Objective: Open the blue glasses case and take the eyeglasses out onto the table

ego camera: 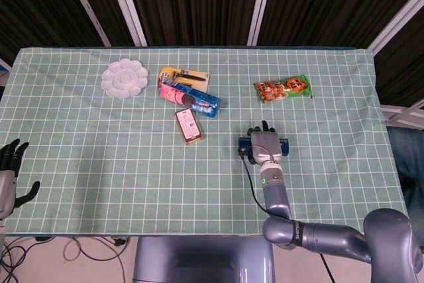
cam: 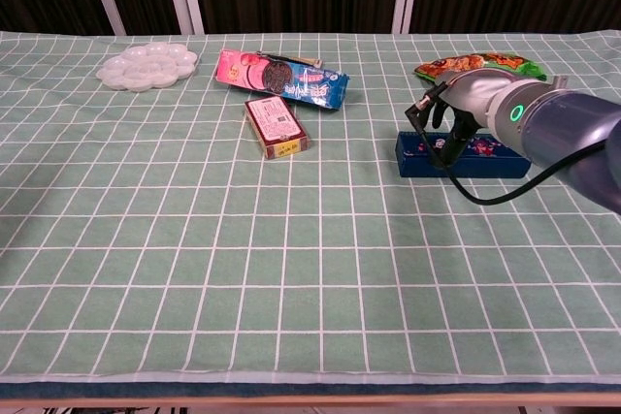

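Observation:
The blue glasses case (ego camera: 285,142) (cam: 485,156) lies closed on the green checked cloth, right of centre. My right hand (ego camera: 264,141) (cam: 448,125) lies on top of the case's left part. Its fingertips (ego camera: 265,125) are spread and stick out past the case's far edge, and the hand hides most of the lid in the head view. A black cable loops from the wrist in front of the case. My left hand (ego camera: 8,175) hangs off the table's left front corner, fingers apart and holding nothing. No eyeglasses show.
A red box (ego camera: 188,126) (cam: 277,126) lies left of the case, with a blue-and-pink snack pack (ego camera: 192,99) (cam: 281,78) behind it. An orange-green snack bag (ego camera: 283,88) (cam: 475,64) sits beyond the case. A white palette (ego camera: 124,78) (cam: 146,65) is at the back left.

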`<control>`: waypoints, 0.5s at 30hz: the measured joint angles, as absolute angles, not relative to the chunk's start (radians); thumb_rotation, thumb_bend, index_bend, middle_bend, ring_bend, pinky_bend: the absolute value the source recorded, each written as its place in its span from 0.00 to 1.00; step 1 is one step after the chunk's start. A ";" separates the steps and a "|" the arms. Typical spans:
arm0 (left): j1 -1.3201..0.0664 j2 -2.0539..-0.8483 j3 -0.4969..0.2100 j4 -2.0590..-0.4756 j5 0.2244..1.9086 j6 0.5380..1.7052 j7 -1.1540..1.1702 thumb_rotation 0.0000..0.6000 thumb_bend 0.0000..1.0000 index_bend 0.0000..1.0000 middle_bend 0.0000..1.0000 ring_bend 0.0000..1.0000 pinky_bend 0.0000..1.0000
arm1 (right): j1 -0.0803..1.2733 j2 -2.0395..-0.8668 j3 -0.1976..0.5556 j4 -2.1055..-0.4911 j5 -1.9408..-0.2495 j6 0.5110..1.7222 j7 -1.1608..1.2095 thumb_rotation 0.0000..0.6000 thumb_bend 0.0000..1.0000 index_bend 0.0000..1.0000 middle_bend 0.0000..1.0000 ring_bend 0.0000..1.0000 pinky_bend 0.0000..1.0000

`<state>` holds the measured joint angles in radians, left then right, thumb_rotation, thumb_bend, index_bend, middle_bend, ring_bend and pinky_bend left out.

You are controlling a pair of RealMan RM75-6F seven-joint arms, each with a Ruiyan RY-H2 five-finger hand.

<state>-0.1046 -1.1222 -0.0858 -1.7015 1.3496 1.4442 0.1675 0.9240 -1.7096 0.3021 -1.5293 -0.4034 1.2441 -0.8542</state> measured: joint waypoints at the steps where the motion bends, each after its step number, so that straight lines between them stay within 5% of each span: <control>1: -0.105 -1.122 -0.086 -1.702 1.349 1.444 0.167 1.00 0.30 0.05 0.00 0.00 0.00 | 0.924 -1.710 0.302 -1.528 -0.404 1.244 -0.855 1.00 0.40 0.31 0.28 0.07 0.21; 15: -0.106 -1.120 -0.086 -1.704 1.345 1.441 0.170 1.00 0.30 0.05 0.00 0.00 0.00 | 0.921 -1.721 0.309 -1.527 -0.412 1.240 -0.861 1.00 0.43 0.31 0.29 0.07 0.21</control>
